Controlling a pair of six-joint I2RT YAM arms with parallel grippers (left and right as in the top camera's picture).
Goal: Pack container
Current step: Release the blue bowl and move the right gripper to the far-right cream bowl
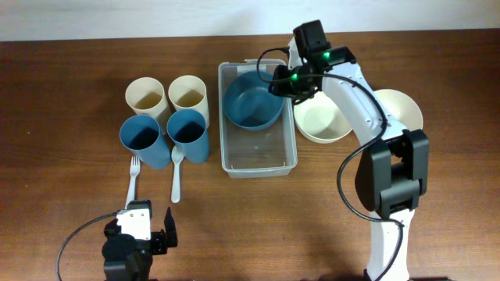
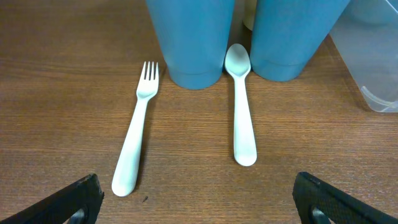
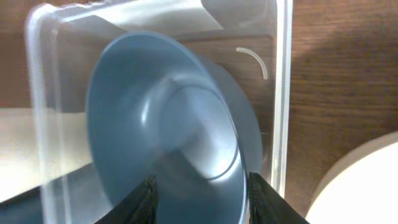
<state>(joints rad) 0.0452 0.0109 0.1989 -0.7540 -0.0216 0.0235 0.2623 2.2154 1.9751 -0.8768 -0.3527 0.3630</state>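
Container (image 3: pixel 283 93) lies directly beneath right gripper (image 3: pixel 202 194).

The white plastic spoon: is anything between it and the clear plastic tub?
Partly. Beside the head of the white plastic spoon stands a blue plastic cup, on the tub's side. From the handle, only bare wooden table reaches the clear plastic tub.
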